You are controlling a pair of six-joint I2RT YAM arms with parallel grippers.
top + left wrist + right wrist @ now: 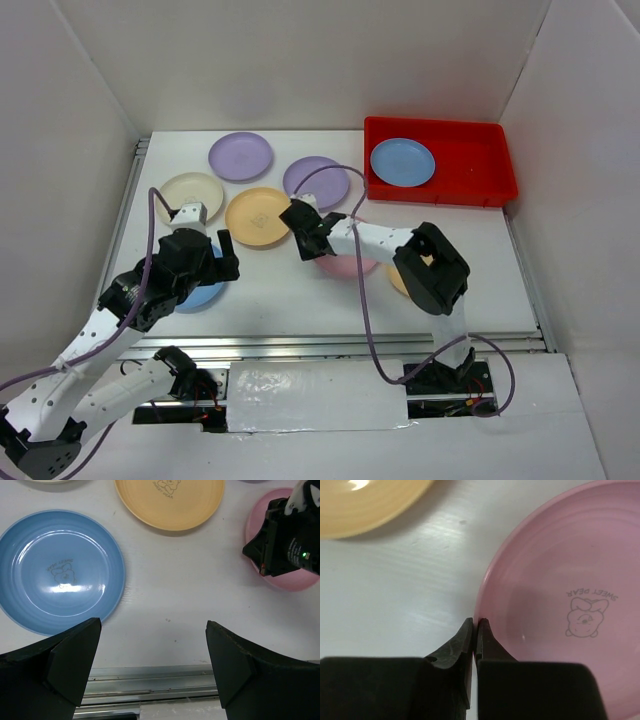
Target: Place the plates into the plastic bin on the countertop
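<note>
My right gripper (316, 250) is shut on the left rim of the pink plate (560, 605), which lies low on the white countertop (300, 290). My left gripper (152, 647) is open and empty above the countertop's near rail, with a blue plate (60, 572) just to its left. The red plastic bin (500, 165) at the back right holds another blue plate (402, 162). Two purple plates (240, 156) (316, 180), a cream plate (190, 196) and a yellow-orange plate (257, 216) lie on the countertop. A second yellow-orange plate (399, 280) is mostly hidden under my right arm.
White walls close in the countertop on three sides. A metal rail (150, 682) runs along the near edge, under my left gripper. My right arm's elbow (432, 268) stands over the right middle of the countertop.
</note>
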